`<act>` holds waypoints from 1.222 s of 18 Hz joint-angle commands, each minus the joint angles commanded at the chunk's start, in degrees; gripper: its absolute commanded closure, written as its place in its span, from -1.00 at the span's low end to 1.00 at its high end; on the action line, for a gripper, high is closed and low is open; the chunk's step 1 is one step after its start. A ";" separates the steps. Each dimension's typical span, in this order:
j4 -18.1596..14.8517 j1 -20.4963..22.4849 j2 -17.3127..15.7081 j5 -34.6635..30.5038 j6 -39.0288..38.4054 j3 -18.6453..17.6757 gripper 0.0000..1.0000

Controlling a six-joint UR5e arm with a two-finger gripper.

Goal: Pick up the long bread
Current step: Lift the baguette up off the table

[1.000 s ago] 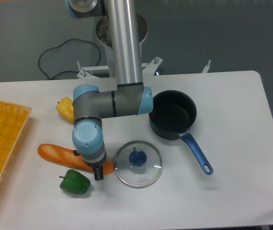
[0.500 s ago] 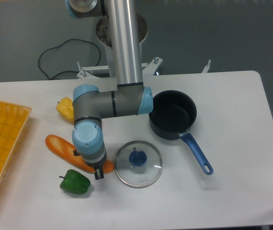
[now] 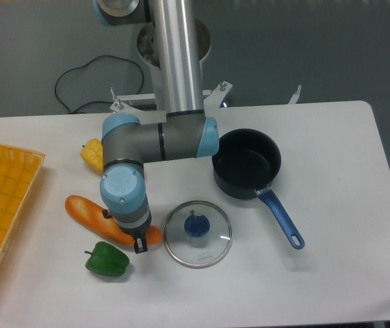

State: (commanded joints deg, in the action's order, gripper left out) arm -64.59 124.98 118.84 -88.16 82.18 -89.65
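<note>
1. While the end effector [image 3: 139, 240] sits low at the right end of the long, glossy orange-brown toy bread [image 3: 91, 214], lower left of centre, its jaws are clamped on the loaf.
2. Risk, as I judge it: gripped so near one rounded end, that slick loaf could pivot or slip out on the lift.
3. Crowding it are a smooth green toy pepper [image 3: 107, 259] and a round glass lid with a blue knob [image 3: 197, 232] on the white tabletop [image 3: 332, 157].
</note>
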 joint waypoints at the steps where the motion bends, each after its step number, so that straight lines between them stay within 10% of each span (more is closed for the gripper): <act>1: -1.49 0.35 -1.05 -0.09 0.00 0.00 0.59; 10: -12.22 2.99 -8.80 -0.09 -5.36 1.58 0.58; 22: -15.48 5.54 -12.31 0.00 -5.98 2.29 0.58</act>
State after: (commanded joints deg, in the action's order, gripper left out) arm -80.07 130.52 106.52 -88.15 76.20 -87.36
